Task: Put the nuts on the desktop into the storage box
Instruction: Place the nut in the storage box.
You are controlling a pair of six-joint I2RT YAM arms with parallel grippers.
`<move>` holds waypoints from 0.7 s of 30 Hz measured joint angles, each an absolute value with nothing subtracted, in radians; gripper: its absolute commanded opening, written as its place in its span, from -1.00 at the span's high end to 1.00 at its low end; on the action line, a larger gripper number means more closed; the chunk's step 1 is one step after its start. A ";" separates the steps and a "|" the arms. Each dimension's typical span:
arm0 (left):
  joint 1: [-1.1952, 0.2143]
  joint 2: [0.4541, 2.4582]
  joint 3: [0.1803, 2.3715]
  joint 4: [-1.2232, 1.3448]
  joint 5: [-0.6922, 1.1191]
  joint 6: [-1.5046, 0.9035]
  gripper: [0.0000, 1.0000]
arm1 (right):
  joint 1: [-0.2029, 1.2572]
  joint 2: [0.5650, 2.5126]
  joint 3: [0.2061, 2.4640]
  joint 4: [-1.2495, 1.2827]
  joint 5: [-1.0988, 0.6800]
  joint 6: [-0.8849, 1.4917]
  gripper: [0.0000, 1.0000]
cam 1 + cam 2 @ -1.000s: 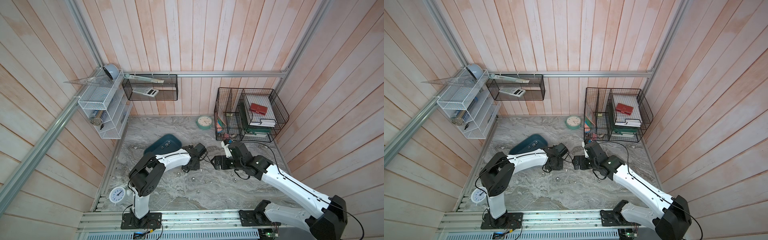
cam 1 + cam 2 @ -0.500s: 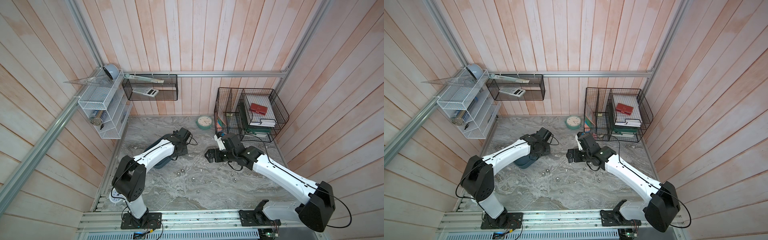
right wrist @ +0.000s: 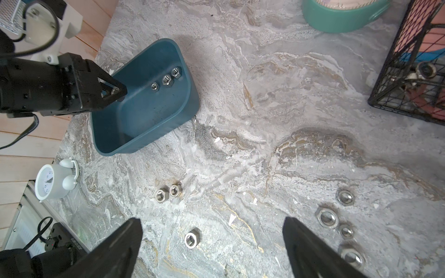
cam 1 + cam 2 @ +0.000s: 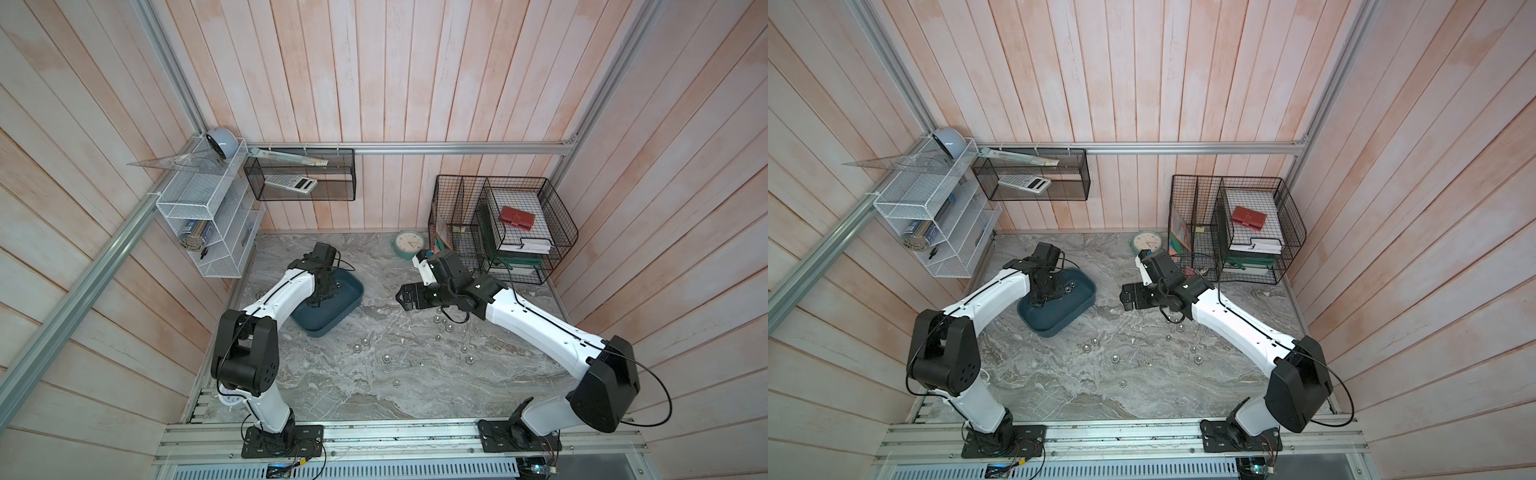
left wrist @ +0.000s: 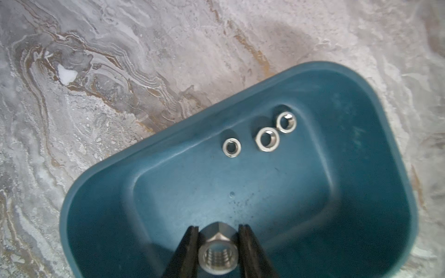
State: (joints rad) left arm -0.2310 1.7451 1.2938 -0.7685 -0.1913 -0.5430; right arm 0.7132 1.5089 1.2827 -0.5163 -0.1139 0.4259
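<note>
While left end effector (image 5: 218, 229) grips silver metal nut (image 5: 218, 257) inside teal plastic storage box (image 5: 183, 146) rim, right end effector (image 3: 212, 220) gapes over grey marble bench (image 3: 265, 96).

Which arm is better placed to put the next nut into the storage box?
Left: the left tool grips a nut over the storage box, while the right tool is open and empty.

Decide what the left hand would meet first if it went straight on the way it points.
Probably the box floor; the left hand, shut on a nut, points down into it, short of three loose nuts.
</note>
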 measured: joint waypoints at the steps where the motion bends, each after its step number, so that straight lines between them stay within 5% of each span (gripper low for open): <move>1: -0.223 1.755 1.293 -0.765 -0.191 -0.539 0.37 | 0.713 1.517 1.291 -0.517 -0.113 0.423 -0.96; 21: -0.186 1.957 1.318 -0.696 -0.187 -0.496 0.37 | 0.713 1.569 1.348 -0.554 -0.101 0.387 -0.96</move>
